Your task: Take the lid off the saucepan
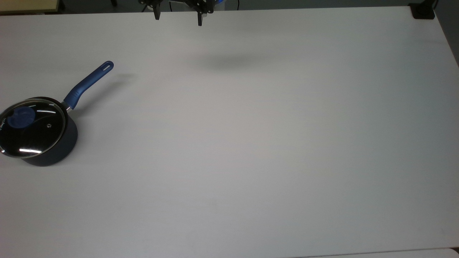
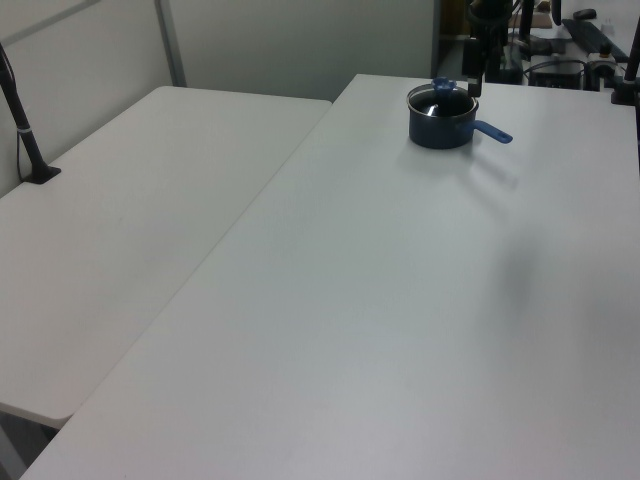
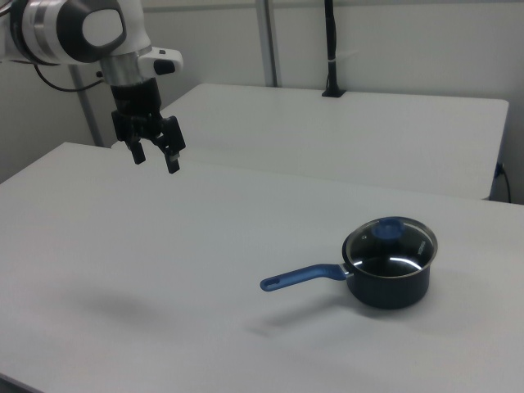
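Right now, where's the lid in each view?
Top view: lid at far left edge, seated on the saucepan.
Left view: lid upper right of centre, far end of the table.
Right view: lid lower right.
Shared landmark: the saucepan's blue handle.

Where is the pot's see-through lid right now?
The lid sits on top of the saucepan, at the top view's far left edge of the white table, far from the gripper.
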Tool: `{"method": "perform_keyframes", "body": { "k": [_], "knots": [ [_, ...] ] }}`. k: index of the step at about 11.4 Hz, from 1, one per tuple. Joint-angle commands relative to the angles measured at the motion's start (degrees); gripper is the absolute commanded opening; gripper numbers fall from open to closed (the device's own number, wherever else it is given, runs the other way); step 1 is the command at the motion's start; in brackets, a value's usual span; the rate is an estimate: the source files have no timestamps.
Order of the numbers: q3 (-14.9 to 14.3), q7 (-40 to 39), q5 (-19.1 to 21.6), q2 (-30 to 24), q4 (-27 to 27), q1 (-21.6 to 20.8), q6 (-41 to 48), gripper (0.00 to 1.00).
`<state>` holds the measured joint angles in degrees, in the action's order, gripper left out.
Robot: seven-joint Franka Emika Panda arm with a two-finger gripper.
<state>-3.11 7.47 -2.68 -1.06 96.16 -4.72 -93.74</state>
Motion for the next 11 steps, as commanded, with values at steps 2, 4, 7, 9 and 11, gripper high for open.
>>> {"method": "perform_keyframes", "body": {
  "k": [2, 4, 7, 9, 11],
  "knots": [
    [-0.84, -1.76, -0.66, 0.0, -0.36, -0.11, -1.01, 1.0],
    [-0.84, -1.76, -0.66, 0.0, -0.36, -0.11, -1.01, 1.0],
    [-0.84, -1.76, -0.66, 0.09, -0.27, -0.11, -1.01, 1.0],
    [-0.93, -1.93, -0.57, 0.53, -0.27, 1.19, -1.97, 1.0],
    [-0.93, -1.94, -0.57, 3.15, -0.36, 4.61, -6.79, 1.0]
  ]
}}
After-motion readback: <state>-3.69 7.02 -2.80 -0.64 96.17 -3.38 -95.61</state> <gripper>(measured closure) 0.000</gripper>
